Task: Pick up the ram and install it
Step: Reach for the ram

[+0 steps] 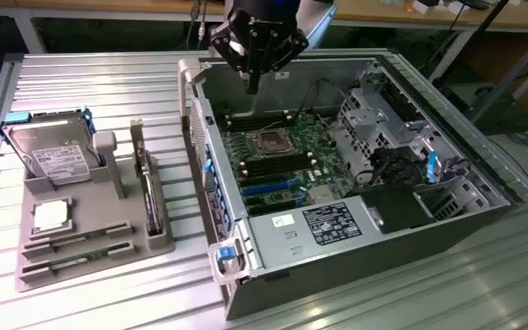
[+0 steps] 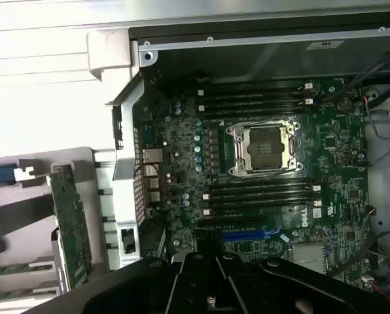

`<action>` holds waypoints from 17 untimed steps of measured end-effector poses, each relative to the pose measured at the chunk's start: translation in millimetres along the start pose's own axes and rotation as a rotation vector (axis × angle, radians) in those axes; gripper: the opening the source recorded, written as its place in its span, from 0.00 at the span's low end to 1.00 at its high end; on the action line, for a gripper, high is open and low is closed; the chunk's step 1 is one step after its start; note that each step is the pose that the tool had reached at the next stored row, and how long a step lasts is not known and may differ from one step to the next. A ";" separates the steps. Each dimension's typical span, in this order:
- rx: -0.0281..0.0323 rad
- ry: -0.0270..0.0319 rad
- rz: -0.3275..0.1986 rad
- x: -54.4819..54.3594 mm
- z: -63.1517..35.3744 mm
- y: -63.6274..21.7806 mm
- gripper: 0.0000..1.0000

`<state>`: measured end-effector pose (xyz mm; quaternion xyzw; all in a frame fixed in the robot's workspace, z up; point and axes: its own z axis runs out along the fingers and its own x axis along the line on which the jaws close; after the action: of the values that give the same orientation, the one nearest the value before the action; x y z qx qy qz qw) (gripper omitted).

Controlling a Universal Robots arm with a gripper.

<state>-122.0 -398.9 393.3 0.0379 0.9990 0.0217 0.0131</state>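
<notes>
The gripper (image 1: 253,84), clenched empty, hangs over the motherboard (image 1: 278,161), well apart from the ram (image 1: 64,245) at the exterior view's lower left; dropping here could gouge the board.

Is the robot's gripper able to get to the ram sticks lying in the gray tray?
Probably yes. The ram sticks lie uncovered in the tray, nothing over them; the gripper hangs over the open computer case, apart from them.
</notes>
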 end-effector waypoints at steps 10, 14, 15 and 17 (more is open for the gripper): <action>0.0001 0.0001 0.000 55.8 -0.4 -7.7 0.10; 0.0000 0.0000 0.000 83.4 -0.1 -15.4 0.10; 0.0000 0.0000 0.000 99.1 0.1 -19.7 0.10; 0.0000 0.0000 0.000 109.7 0.1 -22.7 0.10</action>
<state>-233.1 -413.2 389.5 0.0378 0.9990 0.0217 0.0131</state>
